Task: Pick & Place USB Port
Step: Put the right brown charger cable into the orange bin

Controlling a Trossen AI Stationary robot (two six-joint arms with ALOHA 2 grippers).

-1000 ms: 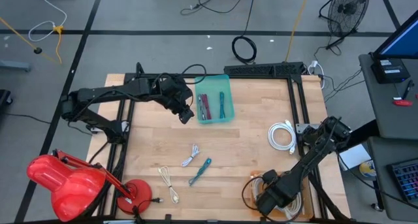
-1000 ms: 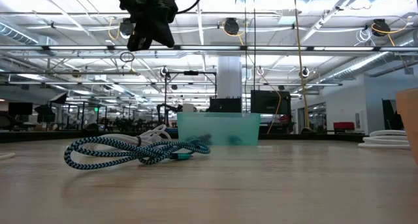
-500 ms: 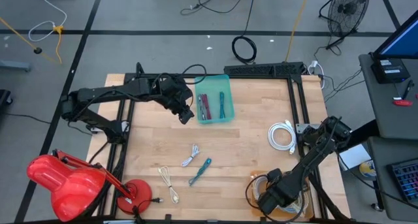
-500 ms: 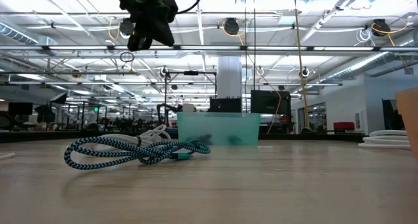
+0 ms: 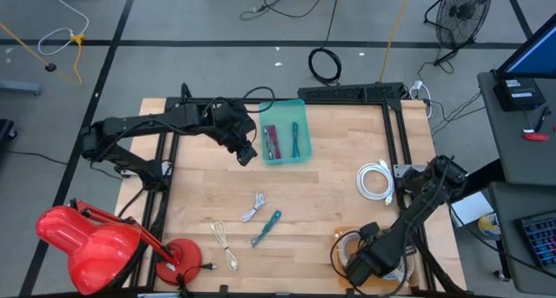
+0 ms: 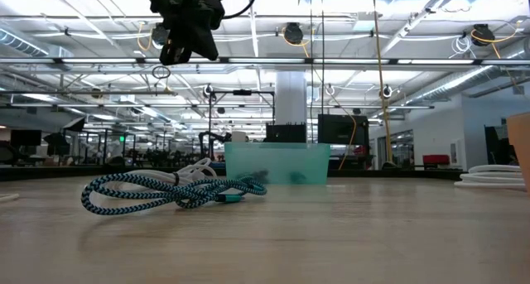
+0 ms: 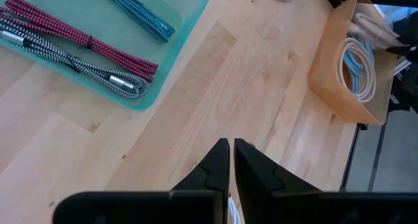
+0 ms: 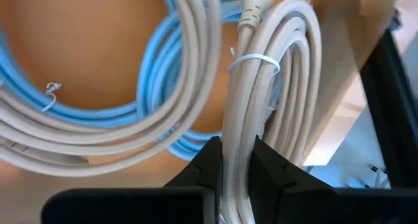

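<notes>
A brown cardboard box [image 5: 389,272] at the table's near right holds coiled USB cables: a beige coil [image 8: 261,74] bound by a zip tie and a light-blue coil [image 8: 163,74]. My right gripper [image 5: 358,265] reaches down into the box and is shut on the beige coil. My left gripper [image 5: 248,152] hangs shut and empty above the table, next to a teal tray [image 5: 300,155]. The tray holds a red, a black-white and a teal braided cable [image 7: 78,44]. Loose on the table lie a teal-black cable [image 6: 166,193], a grey-white one [image 5: 254,208] and a beige one [image 5: 224,243]. My right gripper [image 8: 236,155] pinches several strands of the beige coil [image 8: 234,129] between its two fingers, a little below the zip tie [image 8: 255,59]. The fingers come steeply from above and lie across the strands. The coil lies inside the box, on the other cables.
A white cable coil [image 5: 375,180] lies near the table's right edge. A red lamp [image 5: 87,241] stands at the near left corner. Black frame rails run along the left and right edges. Bare wood lies between the tray and the loose cables.
My right gripper has tipped a little steeper where it stands in the cardboard box. The cables on the table lie as before.
</notes>
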